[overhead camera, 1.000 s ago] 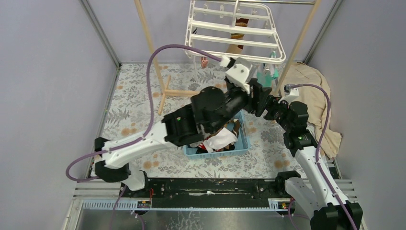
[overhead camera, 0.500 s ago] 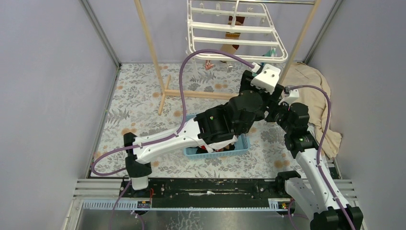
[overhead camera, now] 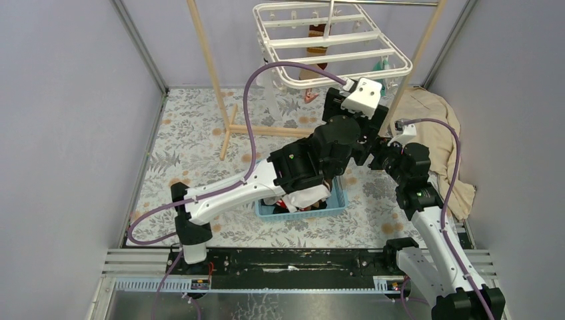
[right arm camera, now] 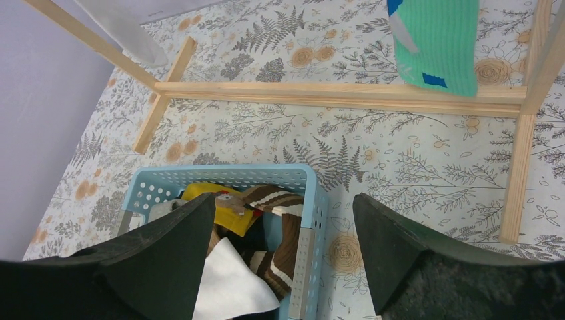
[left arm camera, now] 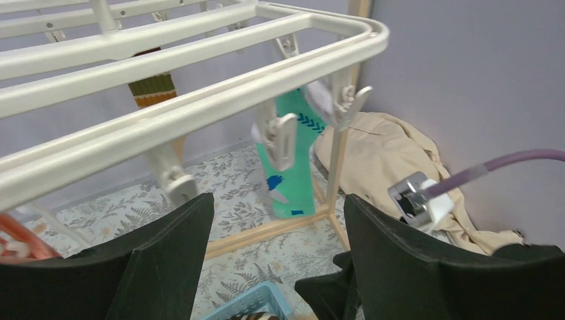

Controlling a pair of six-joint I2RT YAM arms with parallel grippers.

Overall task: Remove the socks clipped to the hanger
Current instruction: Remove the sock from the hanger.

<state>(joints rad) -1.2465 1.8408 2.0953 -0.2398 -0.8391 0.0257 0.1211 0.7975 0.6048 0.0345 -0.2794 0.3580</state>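
Note:
The white hanger (overhead camera: 333,43) hangs from the top rail, tilted; its bars (left arm camera: 173,113) fill the upper left wrist view. A teal sock (left arm camera: 293,173) hangs clipped at its right corner, also in the right wrist view (right arm camera: 440,40). A brown-striped sock (left arm camera: 154,87) hangs further back, and an orange one (left arm camera: 13,240) shows at the left edge. My left gripper (left arm camera: 278,200) is open and empty, just below the hanger, short of the teal sock. Lower down, my right gripper (right arm camera: 283,200) is open and empty above the basket's right wall.
A blue basket (right arm camera: 310,220) on the floral mat holds several socks: yellow, brown-striped, white. The wooden rack's base bar (right arm camera: 333,93) and poles (overhead camera: 210,60) stand around the hanger. A beige cloth (overhead camera: 436,133) lies at the right.
My left arm has shifted a little and come down slightly near the hanger's right corner, its jaws spreading wider. The hanger has swung and tilted. The right arm has barely moved.

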